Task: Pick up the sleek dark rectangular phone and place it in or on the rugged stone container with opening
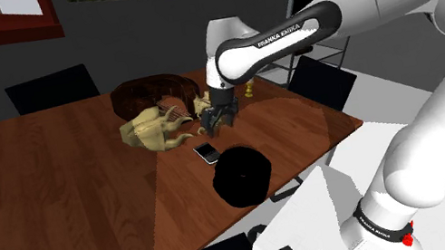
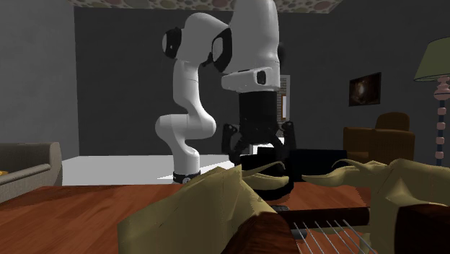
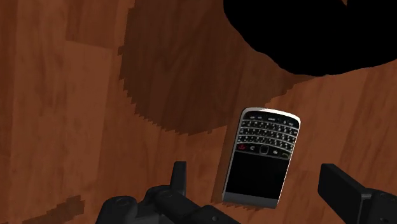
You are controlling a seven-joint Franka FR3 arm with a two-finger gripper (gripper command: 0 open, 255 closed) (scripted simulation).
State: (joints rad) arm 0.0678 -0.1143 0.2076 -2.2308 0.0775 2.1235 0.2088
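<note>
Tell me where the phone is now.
In the shoulder view, the phone lies on the wooden table, under the open gripper, upper left of the black container.

The white arm (image 1: 289, 37) stretched forward with its wrist bent downward. Its black claw (image 1: 216, 122) pointed straight down, fingers (image 3: 180, 175) spread apart and clasping nothing.

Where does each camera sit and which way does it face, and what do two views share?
Shoulder view: beside the base, looking down over the table; white arm reaches to the pincer.
Second exterior view: low at table height, facing the arm over a tan-and-brown heap.
Wrist view: on the hand, looking down at the phone between open fingers.
Shared: shoulder and wrist views show phone and black container.
</note>
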